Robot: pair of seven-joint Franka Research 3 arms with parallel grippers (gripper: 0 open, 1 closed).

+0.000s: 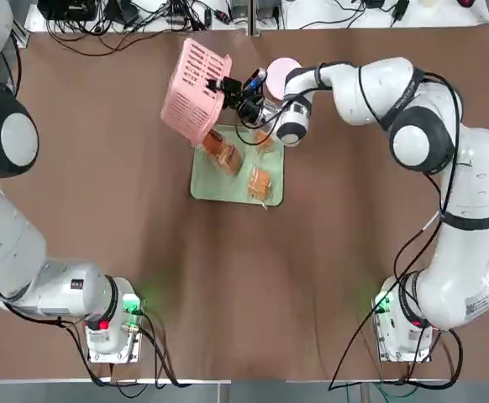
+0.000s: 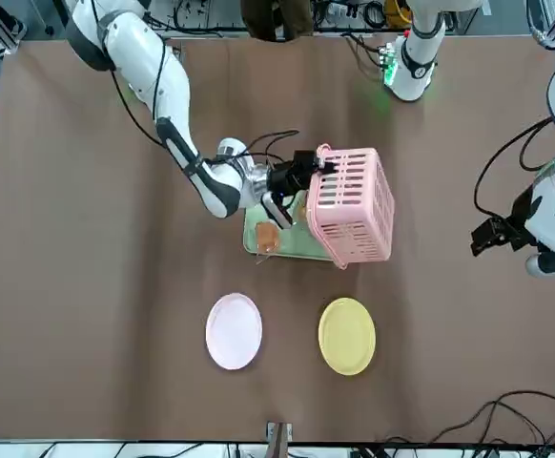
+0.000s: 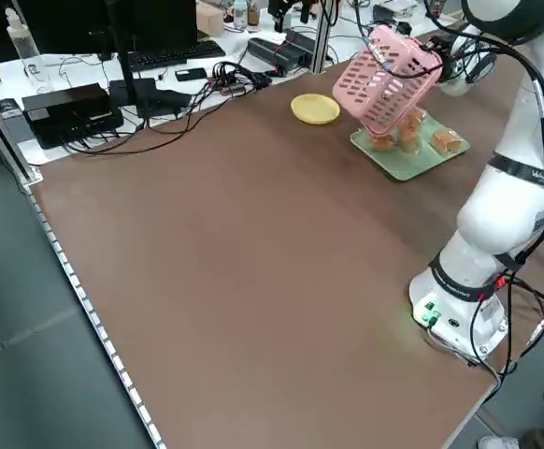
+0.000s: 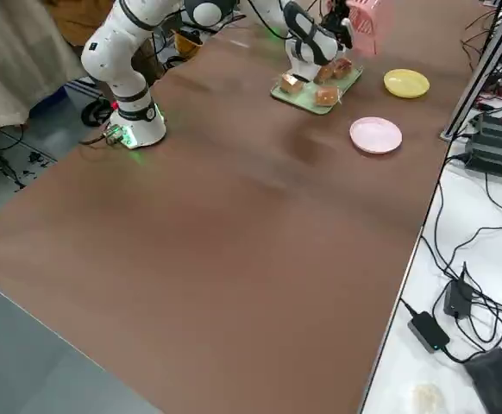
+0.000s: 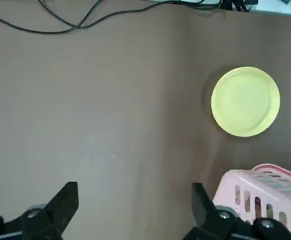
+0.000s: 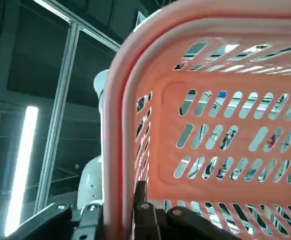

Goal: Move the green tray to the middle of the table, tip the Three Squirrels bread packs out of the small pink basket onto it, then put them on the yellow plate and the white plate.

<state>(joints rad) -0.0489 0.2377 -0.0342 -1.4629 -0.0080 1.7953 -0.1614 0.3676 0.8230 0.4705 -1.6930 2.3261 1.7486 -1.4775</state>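
- I see the table (image 1: 312, 252) as a smooth, matt brown surface with a soft sheen where light falls.
- The basket (image 2: 354, 205) looks like moulded plastic to me, its walls slotted and its thick rim smooth and faintly glossy.
- The tray (image 1: 228, 190) reads as smooth plastic with a matt finish.
- Over the bread (image 1: 260, 182) I make out clear, crinkled, shiny plastic film.
- The yellow plate (image 5: 245, 101) appears smooth and low in gloss.
- The white plate (image 2: 234, 331) shows a similarly smooth face.
- My arms' shells (image 1: 471, 168) look hard, white and smooth, lightly glossy, with dark bands.
- The fingers (image 5: 64, 206) look black and matt, with shiny metal screws (image 5: 33, 213).
- The frame post (image 6: 60, 115) looks like bare metal.
- Draped cloth (image 4: 18, 60) hangs in soft folds.
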